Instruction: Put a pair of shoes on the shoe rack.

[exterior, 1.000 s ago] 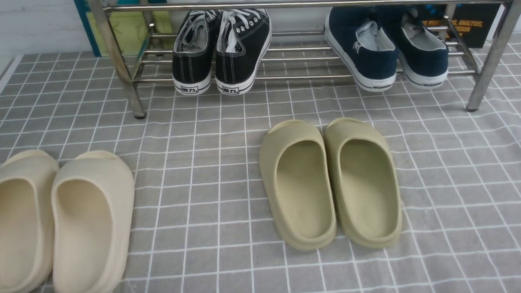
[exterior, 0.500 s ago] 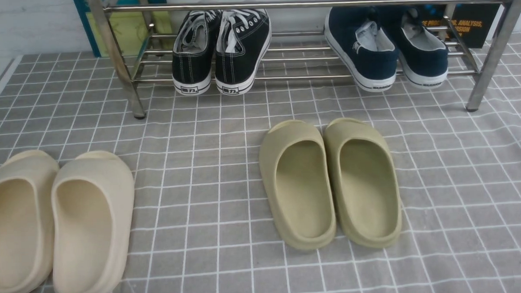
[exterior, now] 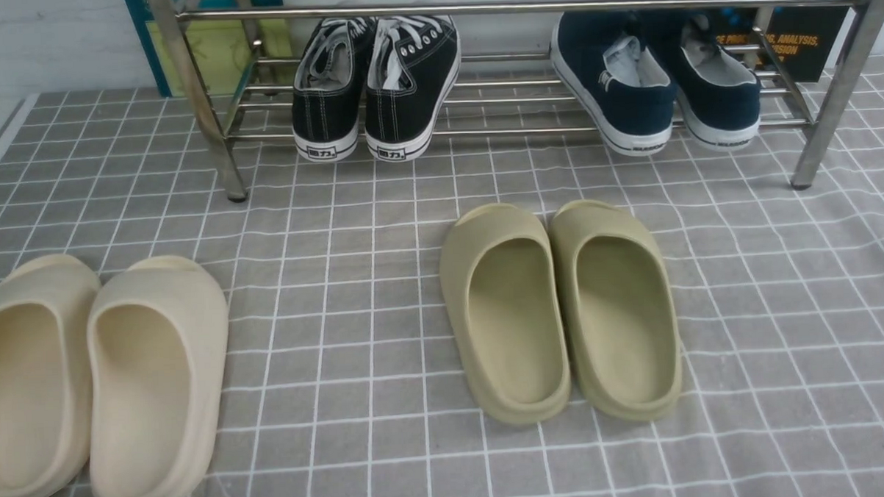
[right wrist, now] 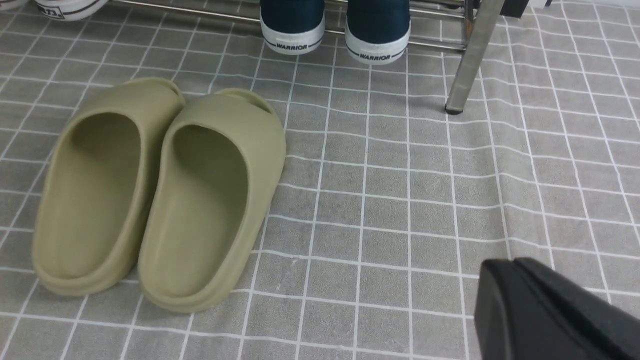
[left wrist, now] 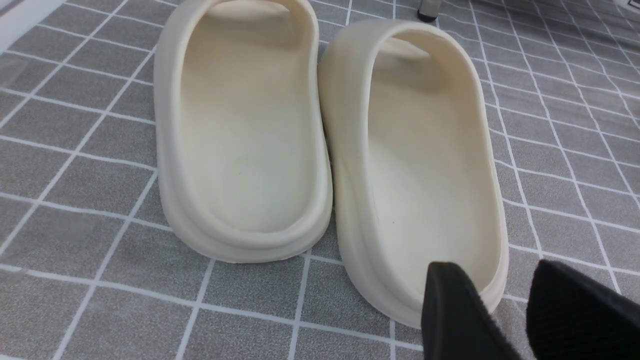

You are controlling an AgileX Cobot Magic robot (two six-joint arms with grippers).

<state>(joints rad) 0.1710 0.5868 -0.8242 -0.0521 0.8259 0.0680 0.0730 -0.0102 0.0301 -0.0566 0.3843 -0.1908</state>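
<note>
- The navy slip-on sneakers point(exterior: 631, 87) sit side by side on the lower shelf of the shoe rack point(exterior: 514, 7), toward its right end in the front view — heels facing the camera, white soles over the front bar.
- Also in the front view, black lace-up sneakers point(exterior: 374, 89) share that shelf, nearer the rack's left end.
- Olive slides point(exterior: 562, 310) lie on the grid-patterned cloth point(exterior: 330, 399) in front of the rack, just beside each other; cream slides point(exterior: 101, 385) lie well apart from them, at the left.
- Books point(exterior: 218, 54) stand behind the rack's left end, and a dark book point(exterior: 802, 41) behind its right.
- In the left wrist view, the left gripper point(left wrist: 505, 300) has its dark fingers spread apart, holding nothing, close to one cream slide.
- In the right wrist view, the right gripper point(right wrist: 505, 265) is closed and empty — over the cloth, apart from the olive slides and the navy pair on the rack.
</note>
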